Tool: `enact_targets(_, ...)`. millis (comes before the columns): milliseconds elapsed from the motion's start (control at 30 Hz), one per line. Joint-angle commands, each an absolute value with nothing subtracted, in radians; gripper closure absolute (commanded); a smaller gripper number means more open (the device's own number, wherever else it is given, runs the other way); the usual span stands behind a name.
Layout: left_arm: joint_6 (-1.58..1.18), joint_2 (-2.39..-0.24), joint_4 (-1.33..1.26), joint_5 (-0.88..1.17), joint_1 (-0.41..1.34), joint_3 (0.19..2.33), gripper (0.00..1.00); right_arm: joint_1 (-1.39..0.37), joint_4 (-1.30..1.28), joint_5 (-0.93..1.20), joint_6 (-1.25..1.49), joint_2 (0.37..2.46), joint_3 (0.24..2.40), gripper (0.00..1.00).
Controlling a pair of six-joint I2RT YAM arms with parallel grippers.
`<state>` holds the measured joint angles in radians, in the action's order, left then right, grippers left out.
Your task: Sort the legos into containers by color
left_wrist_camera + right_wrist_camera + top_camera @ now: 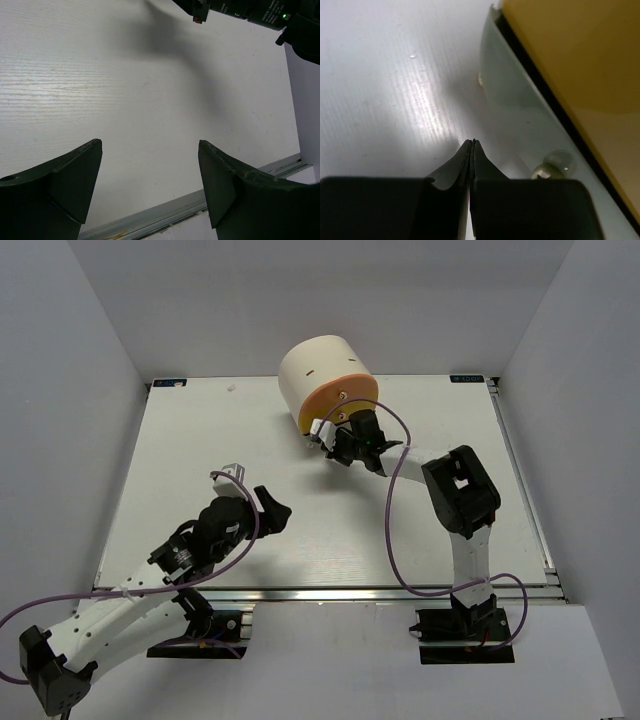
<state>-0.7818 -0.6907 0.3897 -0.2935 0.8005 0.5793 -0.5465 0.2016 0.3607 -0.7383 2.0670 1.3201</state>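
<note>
No legos show in any view. The containers are the drawers of a cream half-cylinder cabinet at the back of the table, its peach-orange drawer front facing the arms. In the right wrist view the grey-green drawer with its small knob lies under the yellow drawer. My right gripper is shut with nothing in it, low at the cabinet's front, just left of the knob. My left gripper stands open and empty over bare table near the front.
The white table ends in a metal front rail close below my left fingers. The right arm stretches from the front right to the cabinet, trailing a purple cable. White walls enclose the table.
</note>
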Motion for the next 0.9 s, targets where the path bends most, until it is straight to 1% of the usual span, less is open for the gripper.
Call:
enact_targets(0,-0.787,-0.695,0.391,-0.298,0.804,0.586,0.13,-0.56,0.396,0.253,-0.718,2.032,1.312,1.0)
enact_targets(167,-0.788,-0.707,0.39,-0.291,0.804,0.589,0.13,-0.574,0.492,0.206,-0.704,2.051,1.315,1.0)
enact_targets(300,-0.788,-0.707,0.396,-0.293,0.804,0.592,0.13,-0.578,0.499,0.181,-0.703,2.066,1.342,1.0)
enact_targets(367,-0.788,-0.707,0.393,-0.291,0.804,0.594,0.13,-0.577,0.461,0.202,-0.703,2.054,1.345,1.0)
enact_targets(433,-0.788,-0.707,0.393,-0.293,0.804,0.594,0.13,-0.575,0.424,0.276,-0.704,2.034,1.333,1.0)
enact_targets(467,-0.79,-0.706,0.393,-0.291,0.804,0.594,0.13,-0.569,0.395,0.313,-0.733,2.008,1.328,1.0)
enact_targets(500,-0.788,-0.703,0.39,-0.288,0.804,0.589,0.13,-0.569,0.253,0.401,-0.776,1.994,1.341,1.0)
enact_targets(567,-0.79,-0.7,0.385,-0.288,0.804,0.584,0.12,-0.571,0.09,0.493,-0.831,1.957,1.371,1.0)
enact_targets(600,-0.792,-0.696,0.385,-0.288,0.804,0.581,0.12,-0.566,-0.072,0.539,-0.831,1.948,1.405,1.0)
enact_targets(667,-0.793,-0.692,0.376,-0.288,0.804,0.574,0.12,-0.557,-0.203,0.601,-0.766,1.907,1.43,0.85)
enact_targets(700,-0.793,-0.686,0.364,-0.287,0.804,0.563,0.12,-0.554,-0.248,0.607,-0.708,1.885,1.421,0.66)
enact_targets(733,-0.793,-0.683,0.361,-0.287,0.804,0.558,0.12,-0.549,-0.253,0.6,-0.639,1.859,1.41,0.57)
enact_targets(800,-0.793,-0.681,0.344,-0.285,0.804,0.552,0.12,-0.54,-0.3,0.574,-0.428,1.79,1.402,0.43)
enact_targets(867,-0.788,-0.684,0.336,-0.284,0.804,0.551,0.11,-0.522,-0.357,0.589,-0.359,1.726,1.401,0.38)
